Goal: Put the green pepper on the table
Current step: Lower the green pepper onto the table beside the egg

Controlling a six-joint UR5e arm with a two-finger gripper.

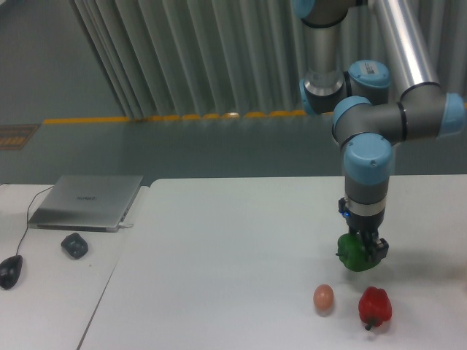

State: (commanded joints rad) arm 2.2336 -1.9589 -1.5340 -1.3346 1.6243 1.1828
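Observation:
The green pepper (353, 254) is glossy and lumpy, held at the right side of the white table (233, 240). My gripper (363, 251) points straight down and is shut on the pepper, its dark fingers clasping the sides. Whether the pepper hangs clear of the tabletop or touches the surface I cannot tell.
A red pepper (375, 307) and a small tan egg (324, 297) lie just in front of the held pepper, near the table's front edge. To the left stands a separate desk with a closed laptop (87, 201), a dark object (74, 245) and a mouse (9, 271).

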